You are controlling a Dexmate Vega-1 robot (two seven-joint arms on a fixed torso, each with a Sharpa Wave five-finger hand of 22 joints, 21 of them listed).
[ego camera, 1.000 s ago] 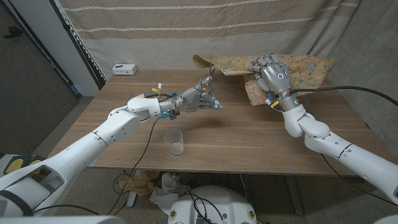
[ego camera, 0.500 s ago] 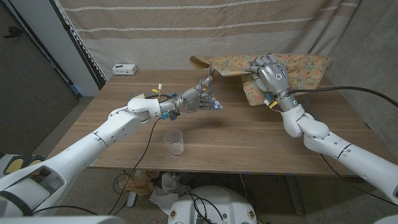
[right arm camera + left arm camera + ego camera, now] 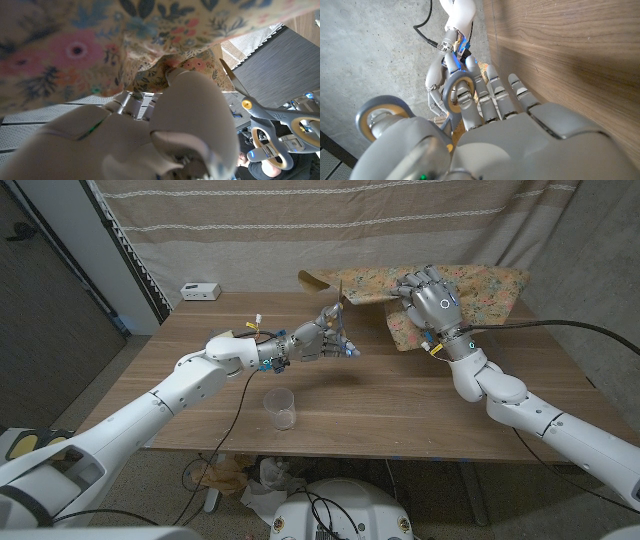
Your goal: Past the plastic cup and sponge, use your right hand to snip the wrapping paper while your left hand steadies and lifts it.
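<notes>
Standing before the scissors (image 3: 335, 315), plastic cup (image 3: 281, 409), apart.

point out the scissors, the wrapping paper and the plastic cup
scissors (image 3: 270, 120), right wrist view, on the grey body near the pivot
wrapping paper (image 3: 492, 288), head view, on the floral sheet's far right part
plastic cup (image 3: 282, 409), head view, on its clear wall

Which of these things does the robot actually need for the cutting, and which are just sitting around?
In use:
scissors, held by the left hand
floral wrapping paper, gripped by the right hand

Lying about:
plastic cup
white box at the table's far edge
</notes>
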